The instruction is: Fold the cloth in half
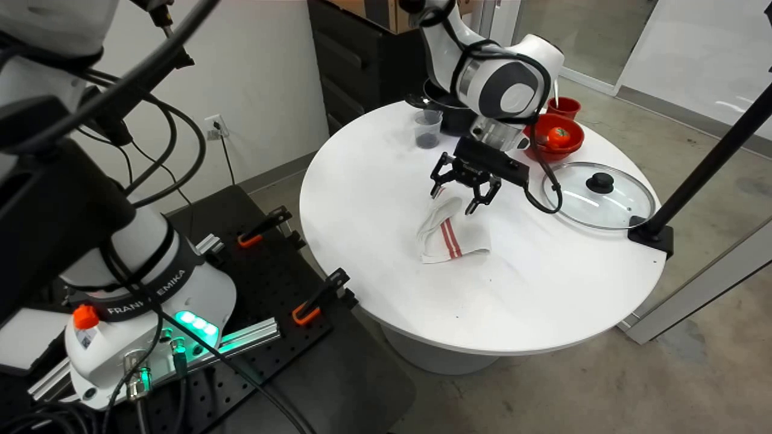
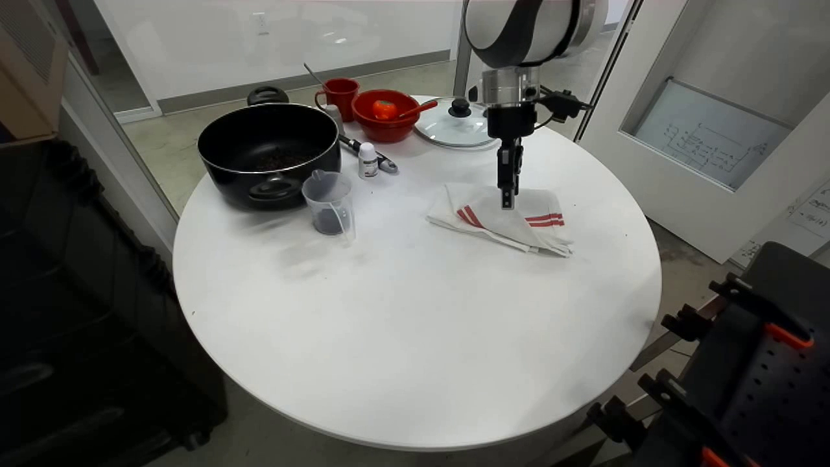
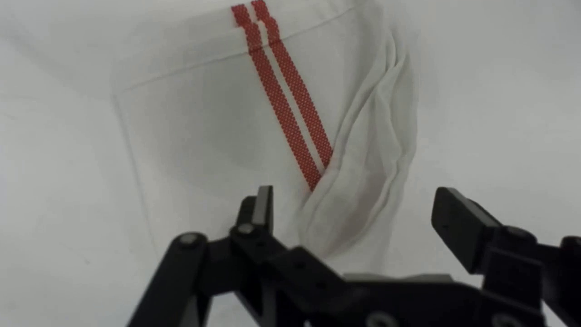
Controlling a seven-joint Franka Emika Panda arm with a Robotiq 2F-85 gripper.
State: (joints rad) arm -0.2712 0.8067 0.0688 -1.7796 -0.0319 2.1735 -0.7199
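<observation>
The cloth (image 3: 204,131) was matt woven fabric, its stripes (image 3: 286,121) showing a grainy, dotted weave. The tabletop (image 2: 415,337) looked smooth, with a faint sheen. Clear glass made up the lid (image 1: 618,208) — glossy, streaked with reflections — around a plastic-looking knob (image 1: 600,182). The pot (image 2: 227,185) had a smooth, slightly shiny wall, and the measuring cup (image 2: 326,193) was translucent plastic. On the pincer (image 3: 356,215), matt dark parts carried metallic screw heads (image 3: 246,228); the wrist collar (image 2: 511,85) was shiny bare metal.
</observation>
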